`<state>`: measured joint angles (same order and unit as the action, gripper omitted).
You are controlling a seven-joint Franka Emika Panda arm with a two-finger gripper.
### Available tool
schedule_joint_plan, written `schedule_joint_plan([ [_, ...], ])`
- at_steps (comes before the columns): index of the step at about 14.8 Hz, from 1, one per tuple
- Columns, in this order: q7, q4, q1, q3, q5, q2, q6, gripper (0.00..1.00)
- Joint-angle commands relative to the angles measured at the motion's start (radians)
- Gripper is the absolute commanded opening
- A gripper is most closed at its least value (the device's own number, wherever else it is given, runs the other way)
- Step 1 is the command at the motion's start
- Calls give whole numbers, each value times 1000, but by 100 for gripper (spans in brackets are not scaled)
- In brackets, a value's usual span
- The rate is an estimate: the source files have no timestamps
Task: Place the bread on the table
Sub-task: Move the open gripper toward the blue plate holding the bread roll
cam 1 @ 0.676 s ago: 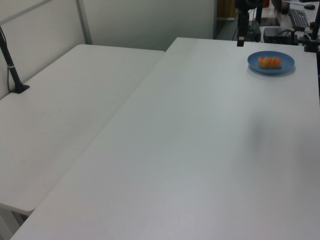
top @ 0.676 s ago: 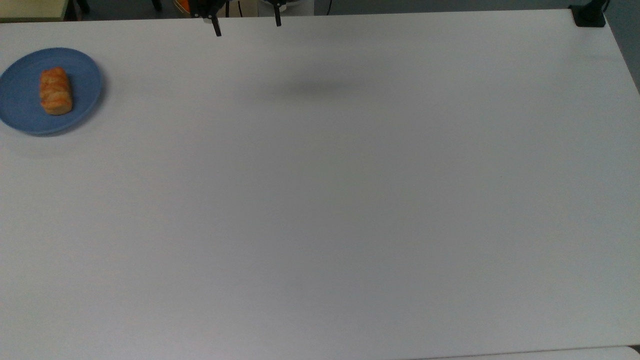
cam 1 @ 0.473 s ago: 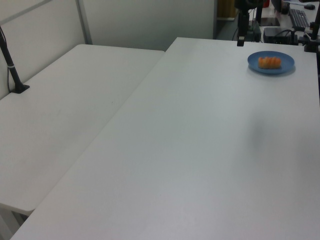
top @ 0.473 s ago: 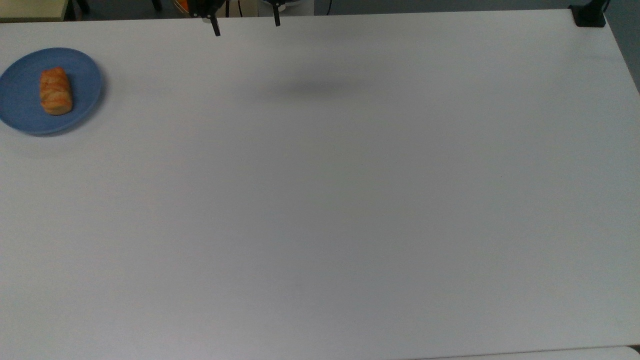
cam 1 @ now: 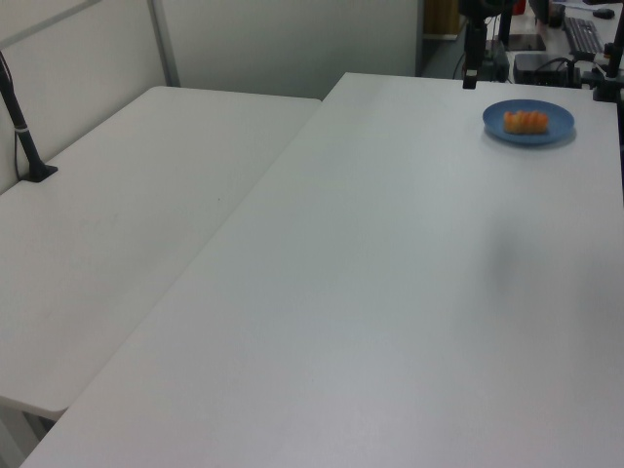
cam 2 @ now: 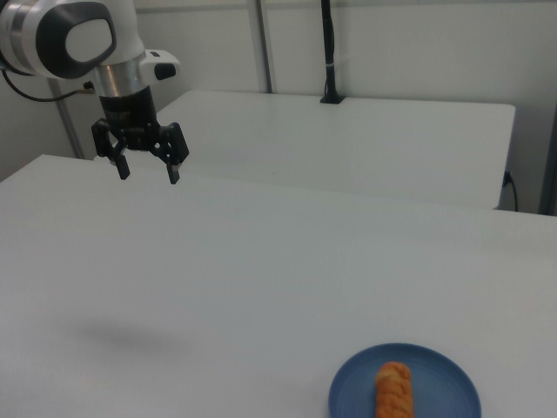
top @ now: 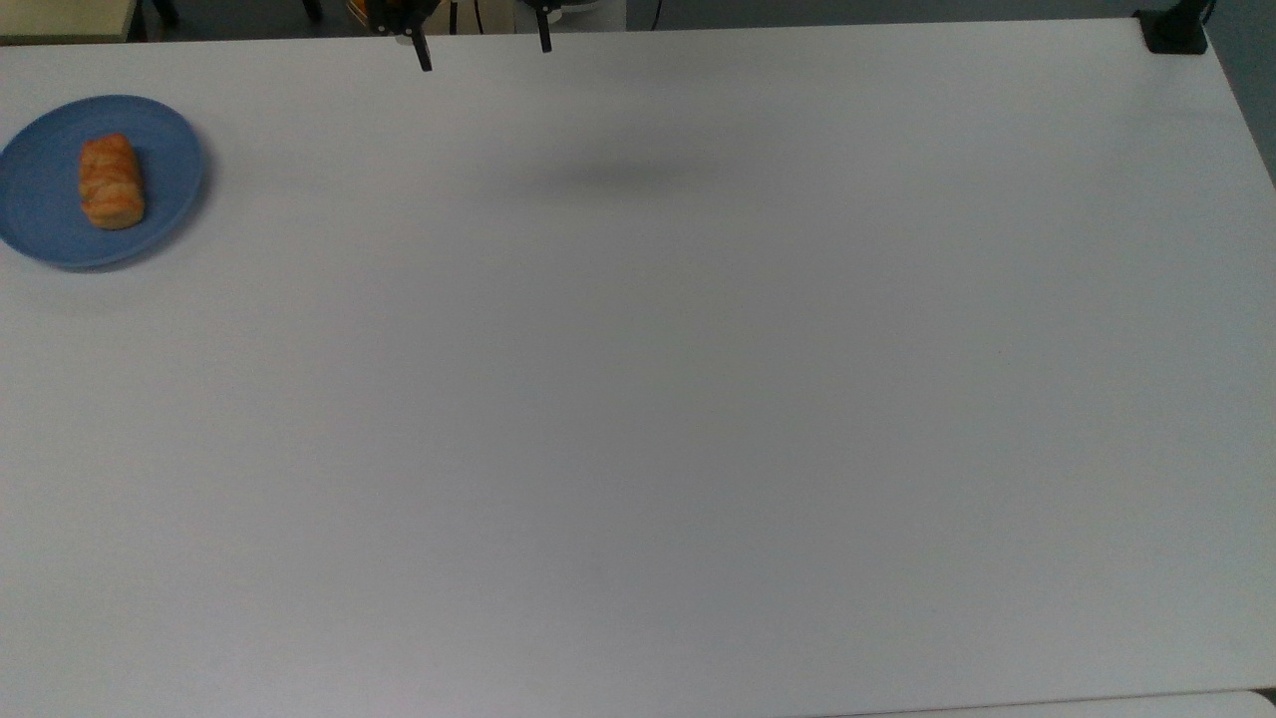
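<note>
The bread [top: 111,182] is a small golden-orange roll lying on a round blue plate [top: 169,150] at the top view's far left; it also shows as the bread [cam 1: 526,121] and the bread [cam 2: 392,391]. The white table [top: 638,399] spreads across the scene. My gripper [top: 483,52] hangs high over the table's far edge, well to the right of the plate in the top view. It is open, with nothing between its fingers [cam 2: 173,172]. In the right view the gripper [cam 2: 148,171] is at upper left, far from the plate [cam 2: 452,387].
A second white table [cam 1: 127,205] adjoins on the left view's left, with a black pole base [cam 1: 37,174] on it. Another black mount [top: 1174,35] sits at the top view's far right corner. Desk clutter [cam 1: 575,39] lies behind the plate in the left view.
The gripper has drifted slightly to the top view's left. The bread and plate have not moved.
</note>
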<state>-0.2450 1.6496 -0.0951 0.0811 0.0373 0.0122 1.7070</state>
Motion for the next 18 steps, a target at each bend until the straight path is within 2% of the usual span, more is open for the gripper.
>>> schedule_joint_plan([
  [1, -19, 13, 8, 8, 19, -21, 3, 100],
  [7, -10, 10, 31, 8, 18, -14, -26, 100],
  [8, -20, 10, 76, 8, 18, -14, -20, 100],
  [13, -130, 7, 202, 15, -5, 9, -9, 100],
  [15, -233, -10, 232, 60, -22, 29, 37, 100],
  [18, -325, -13, 255, 162, -22, 70, 164, 100],
])
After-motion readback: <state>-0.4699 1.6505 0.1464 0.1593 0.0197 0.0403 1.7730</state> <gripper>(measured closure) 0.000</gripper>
